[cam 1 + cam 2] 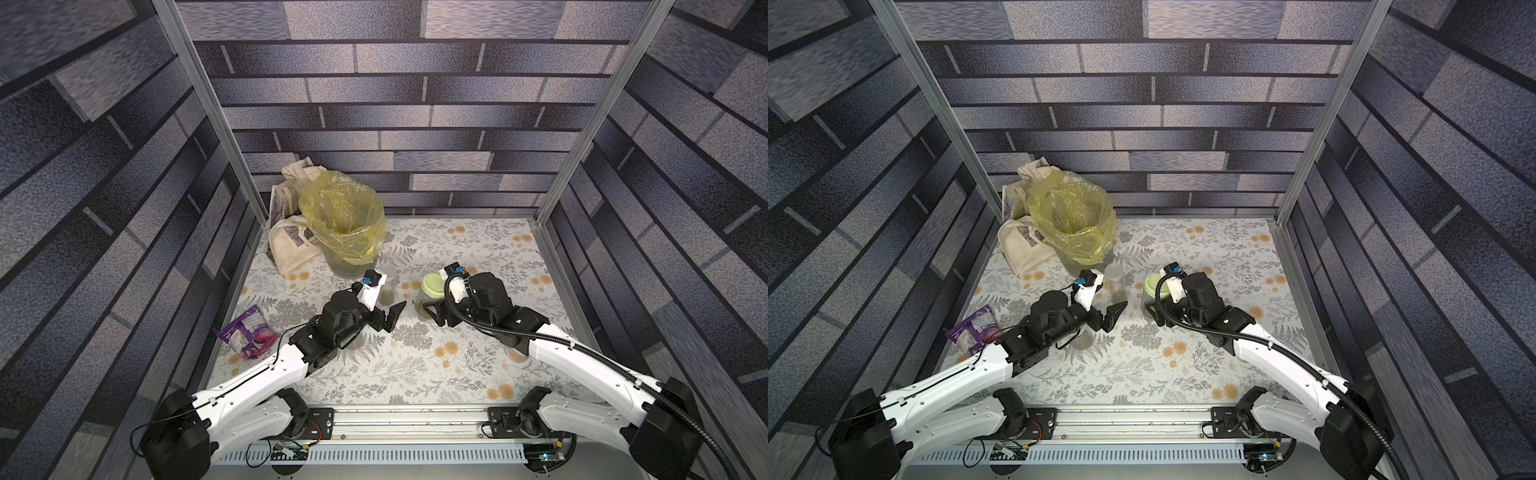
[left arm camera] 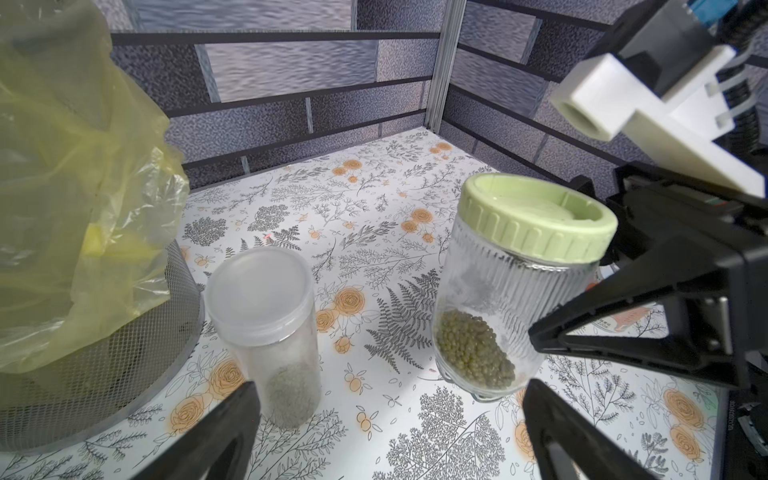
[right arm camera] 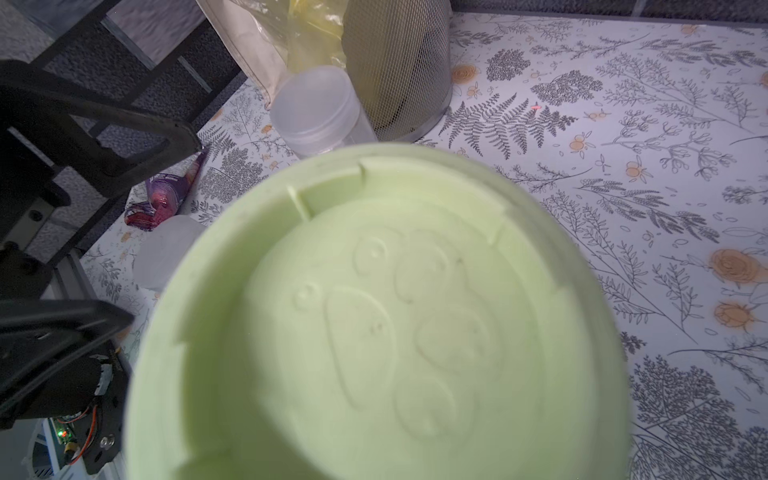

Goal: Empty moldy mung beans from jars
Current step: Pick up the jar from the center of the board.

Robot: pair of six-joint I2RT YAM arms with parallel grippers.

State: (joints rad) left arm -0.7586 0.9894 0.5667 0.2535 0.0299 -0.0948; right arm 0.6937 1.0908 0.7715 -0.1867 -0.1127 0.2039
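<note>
Between grey brick-print walls (image 1: 415,104), over the floral surface (image 1: 457,365), a ribbed clear jar (image 2: 498,291) with a ridged pale-green lid was tilted, pinched by the right fingers (image 2: 623,359), its small round olive beans (image 2: 473,353) heaped low on one side. Left fingers (image 2: 237,411) hung spread and empty near a frosted-lidded tall jar (image 2: 270,332) of greyish grains beside the mesh bin (image 2: 166,332).
</note>
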